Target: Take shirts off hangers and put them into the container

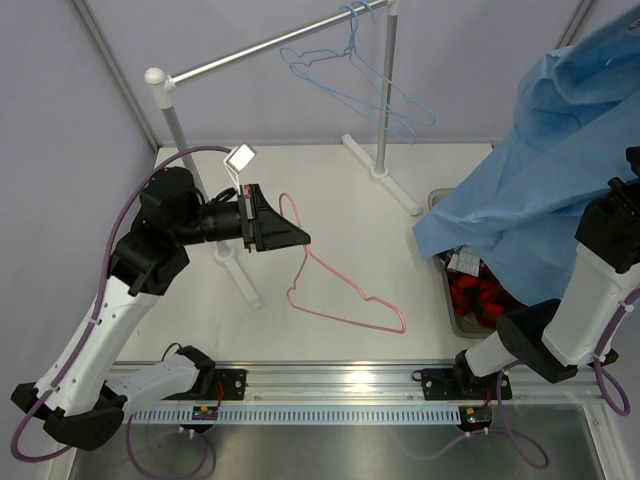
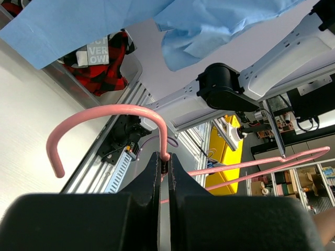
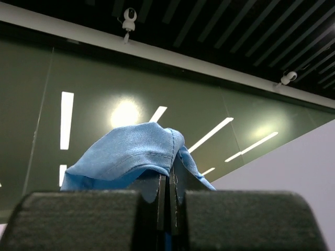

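While the left fingers (image 2: 151, 180) stand pressed nearly together, they pinch the pink hanger (image 2: 120, 110) at its thin neck, just under the hook. In the top view the hook curls up toward the back of the white bench (image 1: 330, 180), and the wide wire triangle runs away from the fingers toward the near right, its long bottom bar slanting the same way. Whether the far corner touches the bench cannot be told.

Behind, a silver rail (image 1: 270, 42) crosses on two posts, and two light blue hangers (image 1: 353, 35) hang from its right end, their thin wire shoulders spreading down and to the right.

Further right sits the container (image 1: 443, 290), a clear, smoky plastic bin with rounded corners, at the bench's right side. A red-and-black plaid shirt (image 1: 485, 300) lies crumpled inside it, with a scrap of black-and-white cloth with printed block letters just behind, toward the back wall.

Over the bin hangs the light blue shirt (image 1: 540, 160), soft and deeply folded, its length falling from the upper right down to the left, so that its lower edge covers the back half of the container. The right fingers (image 3: 161, 214) are clamped tight on a bunched fold of this cloth, which humps over their tips in the right wrist view.
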Controlling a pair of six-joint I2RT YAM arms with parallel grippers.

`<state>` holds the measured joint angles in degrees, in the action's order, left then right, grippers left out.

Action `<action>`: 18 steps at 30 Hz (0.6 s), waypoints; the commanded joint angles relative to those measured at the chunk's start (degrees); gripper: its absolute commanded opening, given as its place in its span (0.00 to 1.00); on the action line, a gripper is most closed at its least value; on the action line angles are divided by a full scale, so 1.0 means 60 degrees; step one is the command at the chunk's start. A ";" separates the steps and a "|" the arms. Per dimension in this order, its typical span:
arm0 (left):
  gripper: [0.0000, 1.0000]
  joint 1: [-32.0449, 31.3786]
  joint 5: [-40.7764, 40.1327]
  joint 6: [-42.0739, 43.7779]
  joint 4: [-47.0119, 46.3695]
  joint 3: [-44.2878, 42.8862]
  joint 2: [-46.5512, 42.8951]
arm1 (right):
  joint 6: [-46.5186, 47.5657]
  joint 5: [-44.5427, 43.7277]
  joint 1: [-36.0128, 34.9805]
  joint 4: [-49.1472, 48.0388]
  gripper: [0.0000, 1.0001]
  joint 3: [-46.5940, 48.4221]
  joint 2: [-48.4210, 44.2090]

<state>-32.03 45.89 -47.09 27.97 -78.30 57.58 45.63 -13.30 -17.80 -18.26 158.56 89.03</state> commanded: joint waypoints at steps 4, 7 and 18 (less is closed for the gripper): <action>0.00 -0.0052 0.0379 0.0246 0.0349 -0.0543 0.0100 | 0.0160 0.0547 0.1002 -0.1160 0.00 0.0176 -0.0102; 0.00 -0.0052 0.0394 0.0363 0.0625 -0.0645 0.0217 | -0.0352 0.0401 0.2040 -0.1190 0.00 -0.0249 -0.0322; 0.00 -0.0038 0.0408 0.0802 0.1154 -0.1099 0.0569 | -0.2240 0.0400 0.4092 -0.1307 0.00 -0.0075 -0.0074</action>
<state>-32.03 46.04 -43.27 34.72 -81.67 60.47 37.98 -12.29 3.53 -24.23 156.97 86.80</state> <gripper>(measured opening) 0.039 0.025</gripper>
